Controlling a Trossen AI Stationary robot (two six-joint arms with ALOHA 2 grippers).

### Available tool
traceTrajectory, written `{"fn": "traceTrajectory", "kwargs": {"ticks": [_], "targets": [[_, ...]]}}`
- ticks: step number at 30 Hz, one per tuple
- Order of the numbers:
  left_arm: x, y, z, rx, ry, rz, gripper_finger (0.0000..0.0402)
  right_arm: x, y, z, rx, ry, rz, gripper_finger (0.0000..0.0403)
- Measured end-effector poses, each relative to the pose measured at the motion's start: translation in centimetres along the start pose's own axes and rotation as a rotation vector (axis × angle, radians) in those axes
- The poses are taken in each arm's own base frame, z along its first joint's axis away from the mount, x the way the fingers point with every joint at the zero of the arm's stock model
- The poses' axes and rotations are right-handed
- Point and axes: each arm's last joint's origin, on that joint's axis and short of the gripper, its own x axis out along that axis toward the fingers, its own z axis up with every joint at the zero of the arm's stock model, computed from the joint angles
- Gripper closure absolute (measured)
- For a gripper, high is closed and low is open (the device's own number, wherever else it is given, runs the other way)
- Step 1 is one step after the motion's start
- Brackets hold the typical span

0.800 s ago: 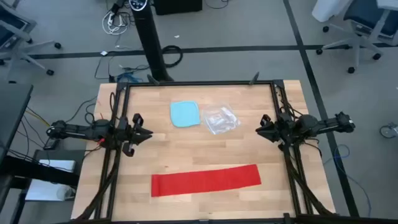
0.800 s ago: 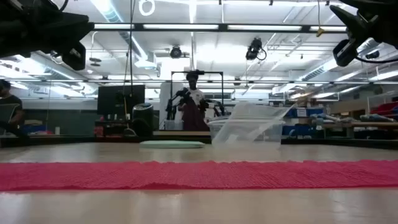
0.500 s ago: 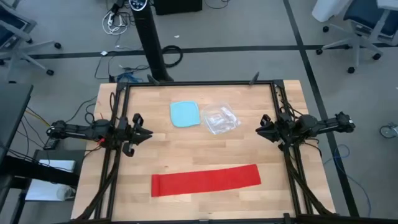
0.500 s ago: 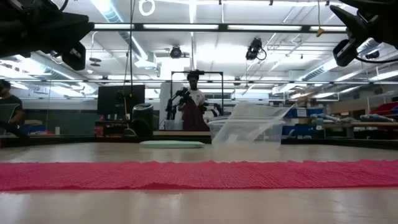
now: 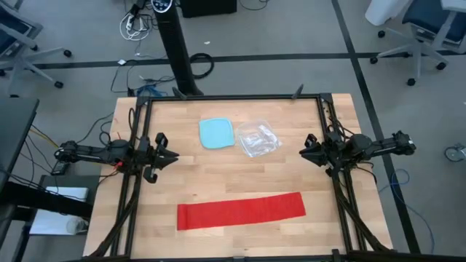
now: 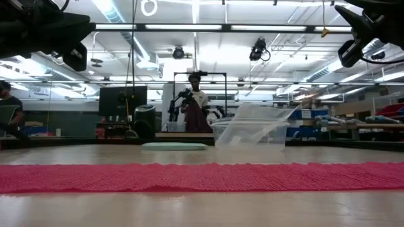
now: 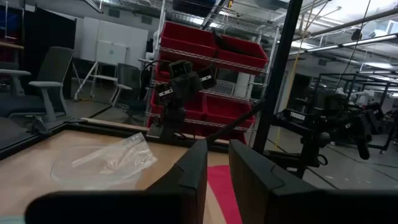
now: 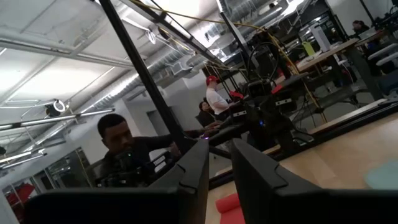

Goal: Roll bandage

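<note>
You're looking at the bandage (image 5: 242,211) lying flat and unrolled except for a small roll at its left end, on the near half of the bench (image 5: 182,182), long axis running side to side, well apart from both arms. I'm reading it as thin, limp and very light, with a crinkled weave that looks grippy rather than slick; it's going to fold and drag rather than hold shape, so I'd be taking it at one short end, pinching the edge and turning it over itself while the other arm is pinning the strip. The left gripper (image 5: 169,156) is hovering above the left side of the bench, the right gripper (image 5: 307,151) above the right side; each wrist view is showing its fingers (image 7: 193,171) nearly together with a narrow gap and nothing between them. A flat light-blue lid (image 5: 216,133) and a clear plastic bag (image 5: 258,140) are sitting at the far side, out of the way. In the low view both ends of the strip are running off the picture, and the wrist views are catching only a sliver of red, so I can't tell how flat the edges are lying.
</note>
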Motion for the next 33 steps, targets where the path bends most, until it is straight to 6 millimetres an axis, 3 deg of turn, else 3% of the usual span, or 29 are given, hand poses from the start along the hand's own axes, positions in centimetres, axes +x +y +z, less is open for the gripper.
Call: {"fn": "traceTrajectory", "kwargs": {"ticks": [31,33], "targets": [[0.00,0.00,0.00,0.001,0.000,0.000,0.0330,0.00,0.00,0.00,0.000,0.000,0.000,0.0333],[0.00,-0.01,0.18,0.067,-0.020,0.005,0.0330,0.00,0.00,0.00,0.000,0.000,0.000,0.0333]]}}
